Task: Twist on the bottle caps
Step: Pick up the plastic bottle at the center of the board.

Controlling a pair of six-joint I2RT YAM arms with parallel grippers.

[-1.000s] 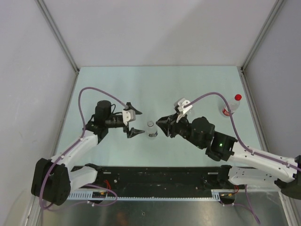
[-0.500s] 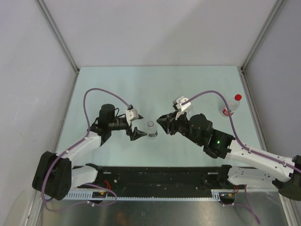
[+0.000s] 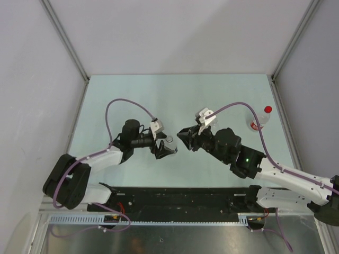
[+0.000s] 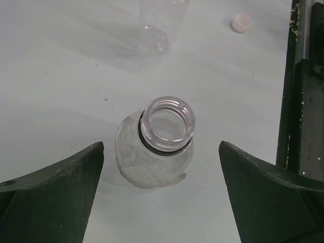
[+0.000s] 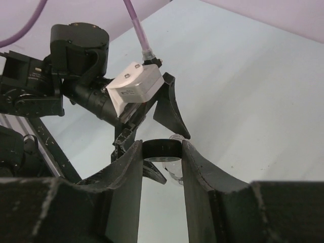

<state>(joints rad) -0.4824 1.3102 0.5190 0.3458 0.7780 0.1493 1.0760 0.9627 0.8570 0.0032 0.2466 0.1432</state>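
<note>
left gripper (image 4: 162, 148), jaws spread wide: an uncapped clear bottle (image 4: 152, 167) stands upright between them at frame centre, long axis vertical, mouth up, touching neither finger. farther, upper right: whitish cap (image 4: 241, 23) on the table. right gripper (image 5: 162, 152) pinches the black cap (image 5: 162, 149).

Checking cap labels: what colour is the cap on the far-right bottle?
The cap is red; the top view shows it best.
</note>
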